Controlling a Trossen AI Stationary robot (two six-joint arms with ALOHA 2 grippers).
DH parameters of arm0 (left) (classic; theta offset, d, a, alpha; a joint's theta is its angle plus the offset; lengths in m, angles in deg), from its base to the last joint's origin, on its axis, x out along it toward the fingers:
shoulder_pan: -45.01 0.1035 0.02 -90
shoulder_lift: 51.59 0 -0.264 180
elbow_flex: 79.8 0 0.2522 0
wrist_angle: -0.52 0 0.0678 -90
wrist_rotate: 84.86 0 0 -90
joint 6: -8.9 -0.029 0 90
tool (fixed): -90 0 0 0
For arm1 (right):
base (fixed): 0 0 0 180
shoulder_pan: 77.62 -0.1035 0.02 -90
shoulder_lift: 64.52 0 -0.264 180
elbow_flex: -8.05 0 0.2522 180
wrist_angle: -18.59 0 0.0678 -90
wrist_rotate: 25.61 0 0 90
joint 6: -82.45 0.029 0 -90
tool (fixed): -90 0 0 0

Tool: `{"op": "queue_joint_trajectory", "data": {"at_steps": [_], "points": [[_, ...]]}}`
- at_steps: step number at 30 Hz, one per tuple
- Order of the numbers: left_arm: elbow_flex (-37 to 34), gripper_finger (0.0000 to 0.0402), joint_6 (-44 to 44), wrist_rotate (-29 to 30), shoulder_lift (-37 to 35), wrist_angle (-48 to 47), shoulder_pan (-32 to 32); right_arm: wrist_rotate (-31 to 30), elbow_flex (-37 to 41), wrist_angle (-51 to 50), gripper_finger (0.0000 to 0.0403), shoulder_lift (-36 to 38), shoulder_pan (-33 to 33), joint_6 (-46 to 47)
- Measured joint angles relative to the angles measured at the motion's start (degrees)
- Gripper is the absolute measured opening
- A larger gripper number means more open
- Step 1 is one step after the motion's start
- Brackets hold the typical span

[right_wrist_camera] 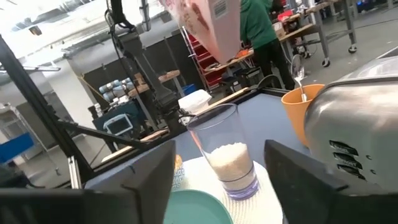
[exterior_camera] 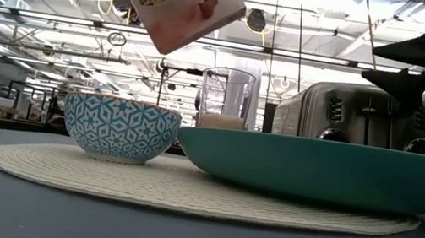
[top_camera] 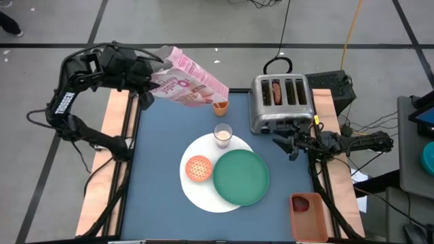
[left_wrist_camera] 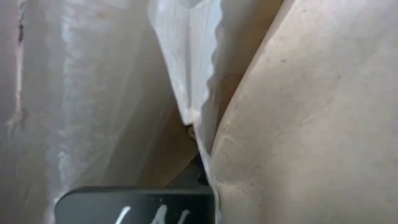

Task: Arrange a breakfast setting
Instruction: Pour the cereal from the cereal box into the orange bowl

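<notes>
Spoon (right_wrist_camera: pixel 297 73) in orange cup (right_wrist_camera: pixel 298 112) | right wrist view only

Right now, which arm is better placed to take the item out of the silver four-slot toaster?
The right. The right gripper hovers open just in front of the silver four-slot toaster, which has something brown in one slot. The left gripper is across the table, holding the pink cereal box in the air.
</notes>
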Motion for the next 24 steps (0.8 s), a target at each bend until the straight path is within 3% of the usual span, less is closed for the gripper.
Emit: {"op": "queue_joint_trajectory", "data": {"at_steps": [8, 24], "points": [[0.0, 0.0004, 2.0, 0.1, 0.0, 0.0, -2.3, -0.3, 0.0, 0.0, 0.0297, 0.0, 0.0, -0.1], [0.0, 0.0004, 9.1, 0.0, 0.8, 5.5, -8.8, -0.5, 0.0, 12.8, 0.0295, -1.2, 0.1, -11.1]]}}
